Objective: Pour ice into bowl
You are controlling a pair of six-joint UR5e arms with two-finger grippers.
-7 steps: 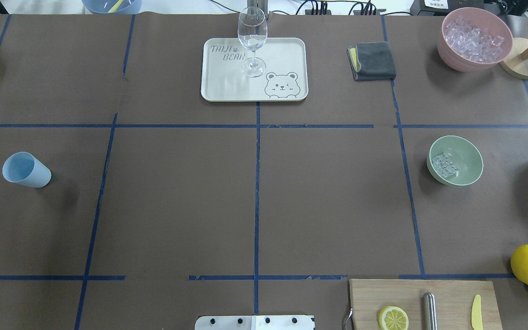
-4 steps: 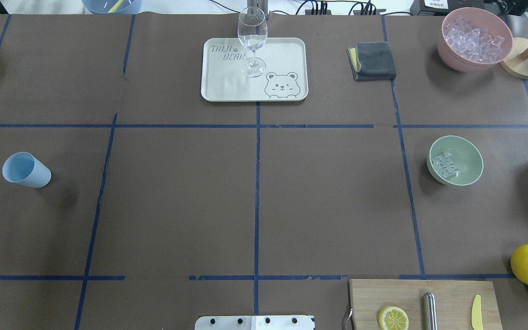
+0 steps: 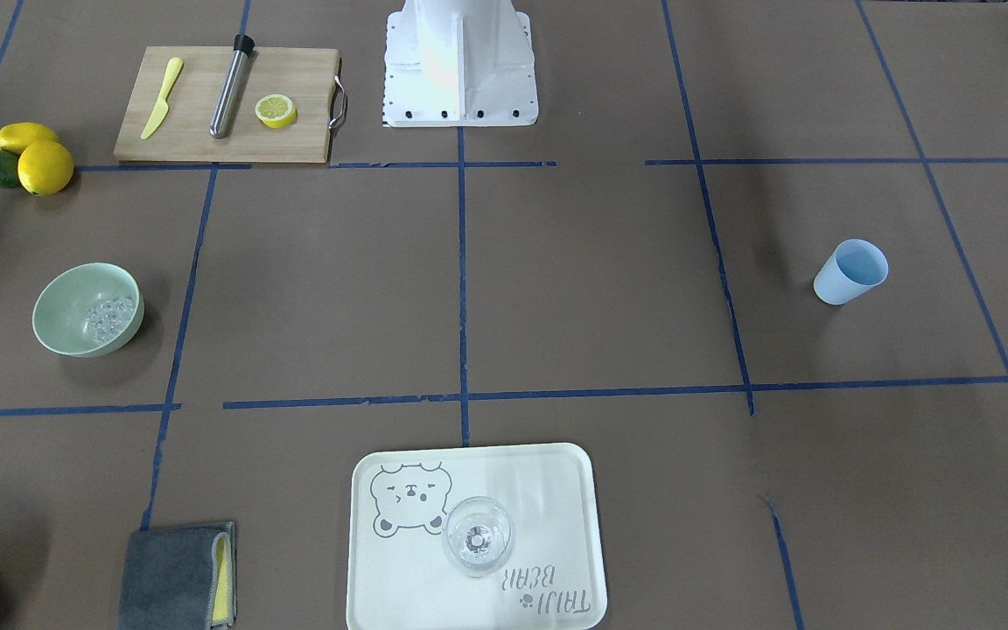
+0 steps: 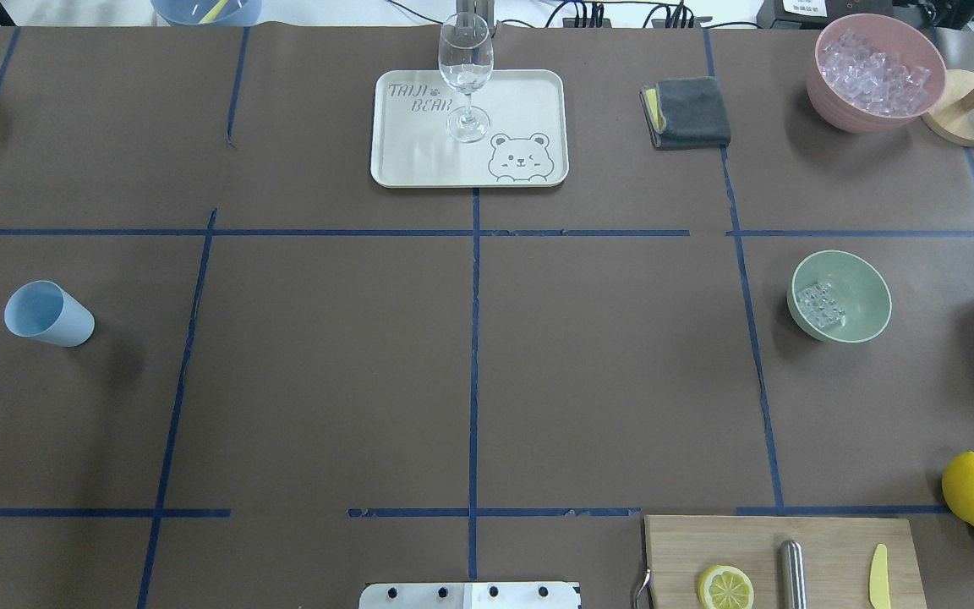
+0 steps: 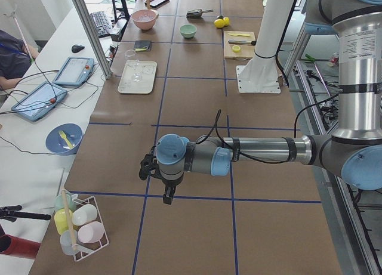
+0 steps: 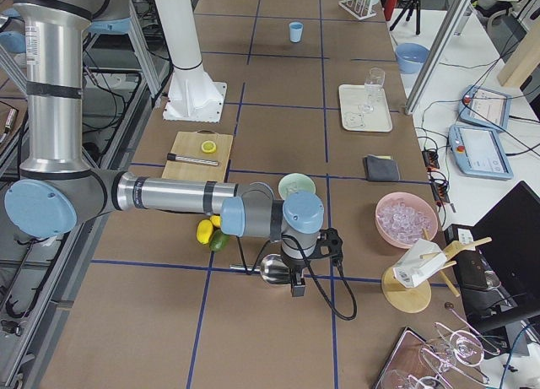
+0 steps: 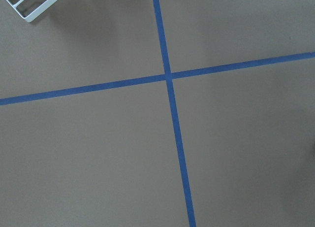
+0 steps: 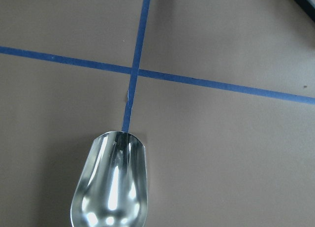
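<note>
Two claws show only in the side cameras. The left gripper points down above a blue tape line, far to the robot's left of the bear tray. I cannot tell whether it is released or clenched. The right gripper points down far to the robot's right of the tray, with a shiny metal scoop below it. The scoop looks bare inside and lies on the table beside a tape crossing, and the claw is not clenched on its handle.

The ice lies as a small heap of clear cubes inside the mint-green bowl, on the side toward the tray. The bowl stands upright to the robot's right of the tray and nearer the robot, touching nothing else.

A wine glass stands upright on the tray near its middle. A folded grey cloth lies near the tray on the robot's right. Beyond the cloth, a pink bowl holds a larger pile of cubes. A blue cup stands well to the robot's left of the tray and nearer the robot. A wooden cutting board lies to the right of the tray's line, at the table edge closest to the robot. It carries a lemon half, a steel rod and a yellow knife.
</note>
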